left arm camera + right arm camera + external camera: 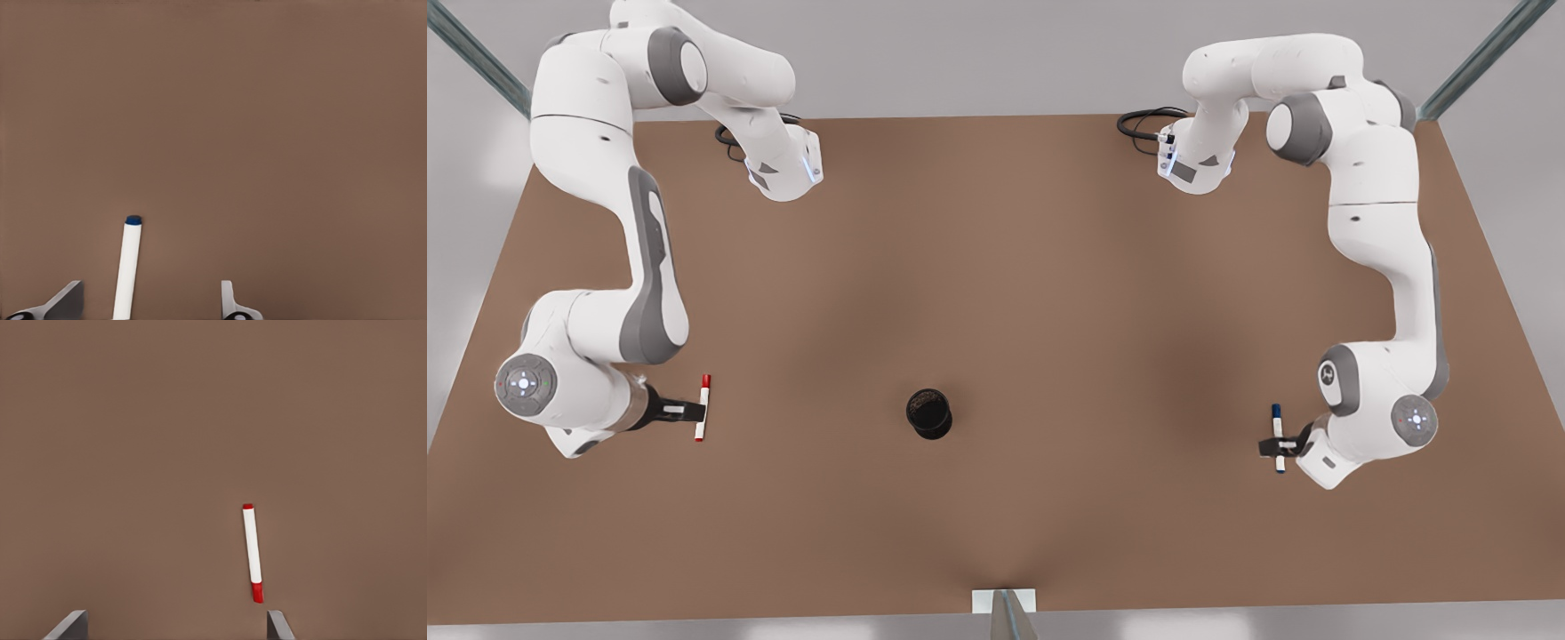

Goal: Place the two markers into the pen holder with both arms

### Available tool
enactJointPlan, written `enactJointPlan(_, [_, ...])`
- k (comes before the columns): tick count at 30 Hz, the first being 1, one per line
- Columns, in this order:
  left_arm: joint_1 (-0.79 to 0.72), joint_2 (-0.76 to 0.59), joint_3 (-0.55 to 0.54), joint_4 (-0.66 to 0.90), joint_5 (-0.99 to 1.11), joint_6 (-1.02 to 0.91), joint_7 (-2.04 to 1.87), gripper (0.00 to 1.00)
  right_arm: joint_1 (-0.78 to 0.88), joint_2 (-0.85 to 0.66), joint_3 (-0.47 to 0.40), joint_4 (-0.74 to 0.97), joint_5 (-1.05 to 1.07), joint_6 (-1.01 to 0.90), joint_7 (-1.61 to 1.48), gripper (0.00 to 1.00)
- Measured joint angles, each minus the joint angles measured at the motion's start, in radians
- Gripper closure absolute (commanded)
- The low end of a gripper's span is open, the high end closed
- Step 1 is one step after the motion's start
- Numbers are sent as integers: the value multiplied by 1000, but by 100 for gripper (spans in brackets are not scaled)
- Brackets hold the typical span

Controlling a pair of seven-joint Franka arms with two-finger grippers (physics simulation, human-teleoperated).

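A: Container first. Pen holder (929,413), black cup, upright on the brown table (996,267), roughly midway between the two markers. Mouth is dark, no marker sticking out of it.

B: Red one?

A: Red marker (703,408) lies flat on the table, well apart from the pen holder, toward the front view's left. In the right wrist view the red marker (252,553) is on bare tabletop, cap end nearer the camera.

B: So that arm is the right one.

A: Yes. Right gripper (685,411) sits just beside the red marker, on the side away from the pen holder. Fingertips (75,625) spread wide; the marker lies beyond the tips and not between them. Holding nothing.

B: Blue?

A: Blue marker (1278,437), also well apart from the pen holder, toward the front view's right. Left gripper (1272,447) is right over it. Left wrist view: blue marker (128,267) runs between the two fingers (63,303), closer to one of them, a clear gap to the other. Jaws wide apart, not clamped.

B: Touching the near finger?

A: Can't tell, looks like a thin gap. Marker seems to rest on the table.
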Motion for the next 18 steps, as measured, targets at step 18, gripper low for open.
enactJointPlan(18, [4,109,22,32,23,110,108,19,-77,176,-2,23,17,186,-67,16])
